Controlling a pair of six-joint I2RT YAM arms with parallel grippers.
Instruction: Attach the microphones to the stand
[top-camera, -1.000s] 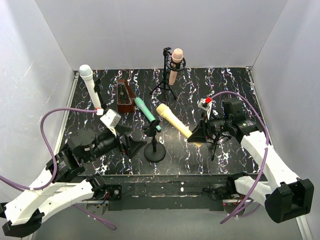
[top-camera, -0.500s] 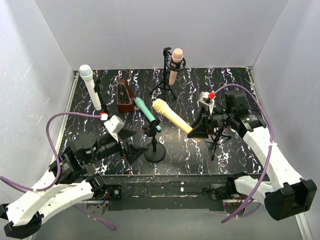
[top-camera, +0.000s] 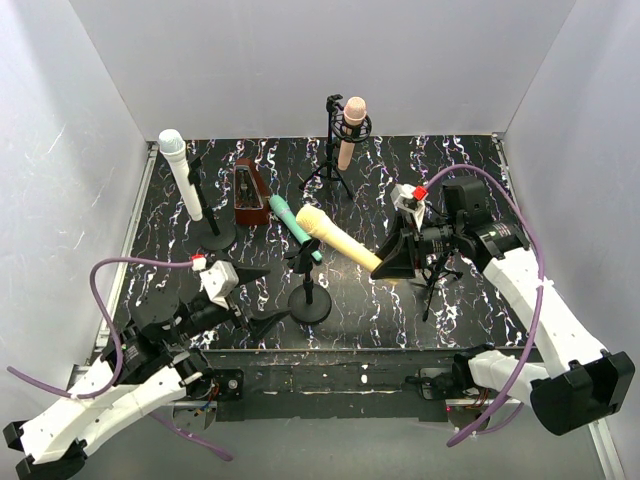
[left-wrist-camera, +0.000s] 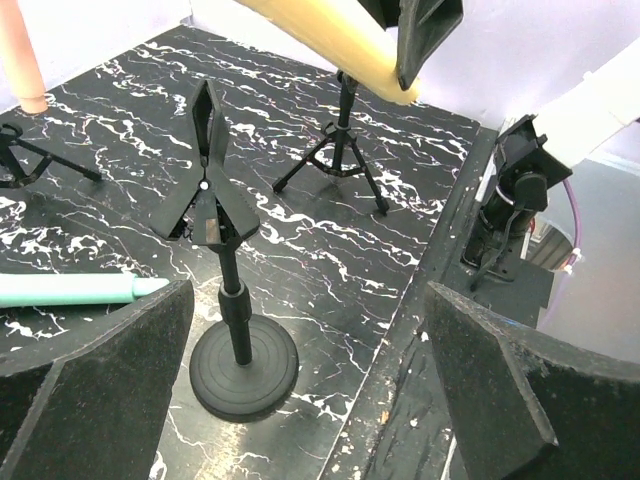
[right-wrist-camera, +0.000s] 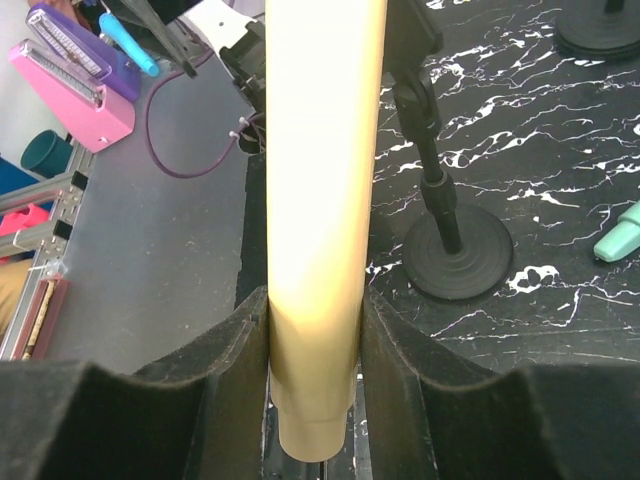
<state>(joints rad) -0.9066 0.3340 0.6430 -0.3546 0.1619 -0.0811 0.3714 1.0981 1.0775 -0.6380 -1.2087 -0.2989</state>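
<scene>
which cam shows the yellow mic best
The top external view: it shows nearly the whole yellow microphone, rounded head to tail, with the right gripper shut on its tail end. The right wrist view shows only its clamped shaft, head cut off. The left wrist view catches a short stretch at the top edge.

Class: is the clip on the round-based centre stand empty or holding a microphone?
Empty: the clip grips nothing in the left wrist view.

Four microphones (top-camera: 183, 180) (top-camera: 350, 135) (top-camera: 293, 225) (top-camera: 340, 240), perhaps four stands (top-camera: 217, 238) (top-camera: 325, 175) (top-camera: 310, 302) (top-camera: 435, 278), one metronome (top-camera: 250, 195)
</scene>
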